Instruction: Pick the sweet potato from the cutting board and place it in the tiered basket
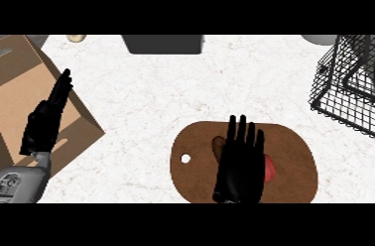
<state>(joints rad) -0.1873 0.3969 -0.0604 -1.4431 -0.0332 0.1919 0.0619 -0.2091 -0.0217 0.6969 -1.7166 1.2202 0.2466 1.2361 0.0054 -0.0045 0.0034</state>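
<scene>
A brown oval cutting board with a small white hole lies on the white counter at the lower middle. On it lies the reddish-brown sweet potato, mostly hidden under my right hand; a separate red object shows at the hand's right side. My right hand hovers over the potato with its fingers straight, pointing away from me. The black wire tiered basket stands at the right edge. My left hand rests open at the left, fingers up, over a tan cardboard box.
A tan cardboard box fills the left side. A dark grey box sits at the counter's far edge, with a small beige object to its left and a pale round object at the far right.
</scene>
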